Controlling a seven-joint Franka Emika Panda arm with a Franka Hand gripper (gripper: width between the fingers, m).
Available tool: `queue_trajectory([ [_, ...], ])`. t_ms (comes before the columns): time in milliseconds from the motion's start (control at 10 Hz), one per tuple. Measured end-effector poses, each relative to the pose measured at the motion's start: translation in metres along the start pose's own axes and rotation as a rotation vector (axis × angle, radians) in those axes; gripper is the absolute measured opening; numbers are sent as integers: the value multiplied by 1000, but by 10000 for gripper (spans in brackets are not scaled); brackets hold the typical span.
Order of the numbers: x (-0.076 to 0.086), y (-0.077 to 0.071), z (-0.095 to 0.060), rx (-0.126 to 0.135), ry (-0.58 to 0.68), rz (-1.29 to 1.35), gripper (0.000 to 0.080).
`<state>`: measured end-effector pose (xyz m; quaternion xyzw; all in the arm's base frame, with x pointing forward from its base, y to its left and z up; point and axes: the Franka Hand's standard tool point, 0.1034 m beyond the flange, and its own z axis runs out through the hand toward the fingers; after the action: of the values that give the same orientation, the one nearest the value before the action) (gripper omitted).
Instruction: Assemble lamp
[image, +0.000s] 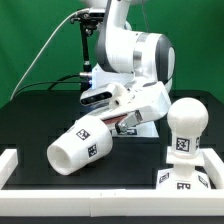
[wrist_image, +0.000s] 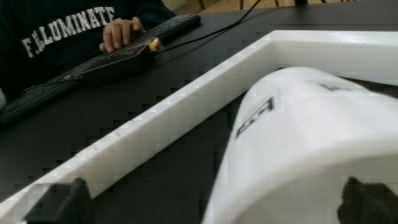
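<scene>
Lying sideways on black worktop (image: 35, 112), tagged white shade (image: 75, 148), claw (image: 120, 118) spread wide around it, tagged bulb (image: 186, 125) upright on base (image: 186, 181), bystander's sweatshirt (wrist_image: 54, 40) lettered partly "LUMINAT"

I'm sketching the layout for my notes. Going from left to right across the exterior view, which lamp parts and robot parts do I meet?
The shade lying on its side → gripper → bulb standing upright.
</scene>
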<state>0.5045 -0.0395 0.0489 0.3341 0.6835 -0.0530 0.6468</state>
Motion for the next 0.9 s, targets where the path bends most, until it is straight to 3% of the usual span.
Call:
queue_trajectory([
  [600,-1,1,-2,7,-10,-12,698],
  [900,3,23,-25,33,-22,21,698],
])
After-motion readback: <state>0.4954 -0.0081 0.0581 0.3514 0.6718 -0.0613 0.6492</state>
